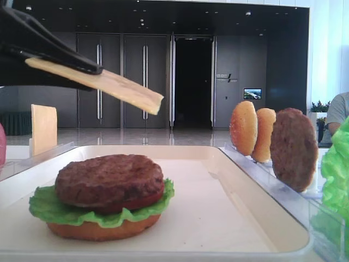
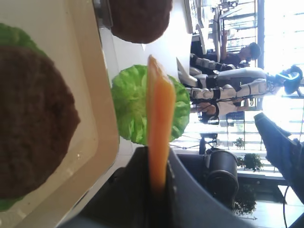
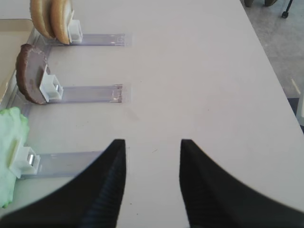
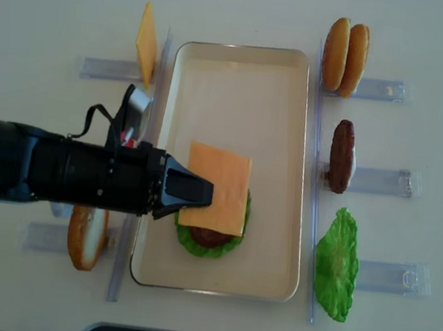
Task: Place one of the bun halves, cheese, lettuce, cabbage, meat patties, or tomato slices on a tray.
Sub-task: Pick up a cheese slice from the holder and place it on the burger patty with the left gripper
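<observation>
Exterior high: left gripper (image 4: 201, 193) pinching cheese (image 4: 217, 189) by one edge, directly above meat patty (image 1: 109, 178); lower straight down.

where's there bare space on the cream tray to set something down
The far half of the cream-white rectangular tray is bare, from the far rim up to the stack. The near end is crowded: the round brown meat patty sits on frilly green lettuce and an orange bun half. The left gripper holds the square yellow cheese slice above them.
</observation>
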